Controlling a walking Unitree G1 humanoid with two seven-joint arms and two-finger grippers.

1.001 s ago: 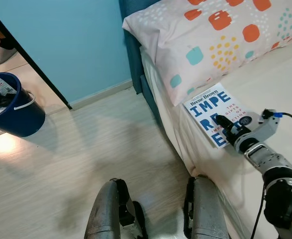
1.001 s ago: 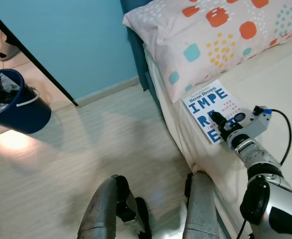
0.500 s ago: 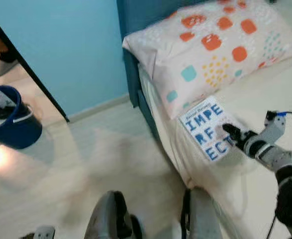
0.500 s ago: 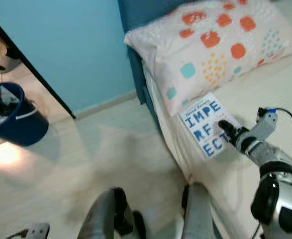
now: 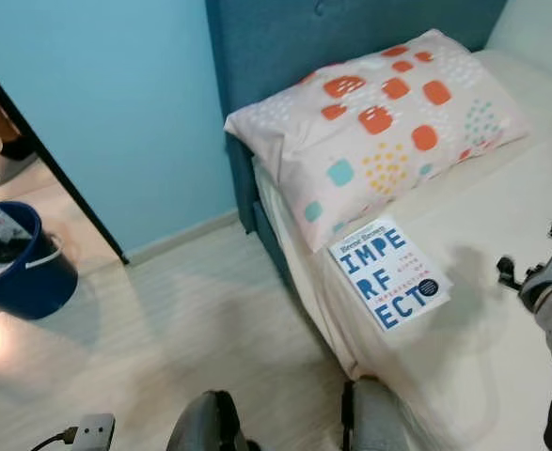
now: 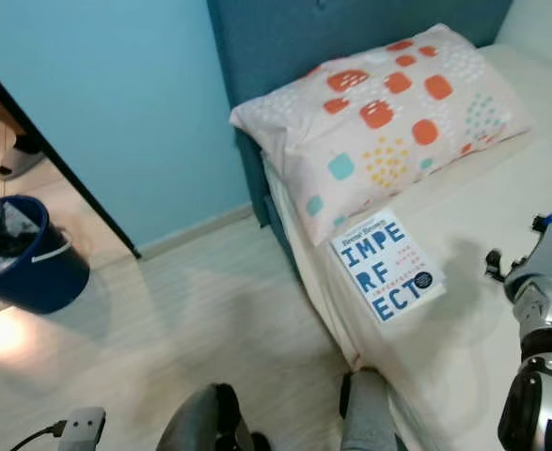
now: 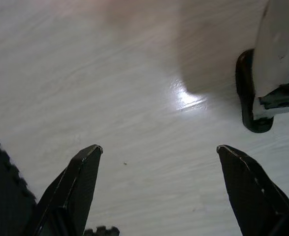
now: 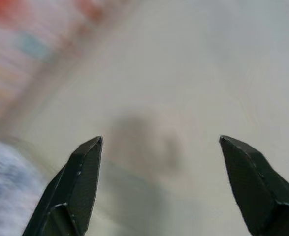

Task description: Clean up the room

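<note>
**One book on the bed, both grippers empty**

One book (image 5: pixel 386 272) lies flat on the cream bed (image 5: pixel 501 357), cover up, just in front of the patterned pillow (image 5: pixel 374 117) and close to the mattress's left edge; its long axis runs diagonally, the title's top toward the far left by the pillow and its foot toward the near right. The right gripper (image 8: pixel 159 182) hangs above the sheet to the right of the book, apart from it, fingers spread wide with nothing between them; in the head views its wrist shows at the right margin. The left gripper (image 7: pixel 159 187) hangs idle over the pale wood floor (image 5: pixel 163 329), jaws likewise wide and empty.

By my reading, the step in hand is dealing with the book as part of tidying the room, though whether it is meant to rest here or go elsewhere cannot be told. If it is to be lifted, the next move calls for bringing the right gripper leftward to a free edge, most likely the near right corner; a flat book gives little purchase, so the fingers would need to slide under or pinch the overhang. A blue bin (image 5: pixel 17 268) stands far left by the doorway.
</note>
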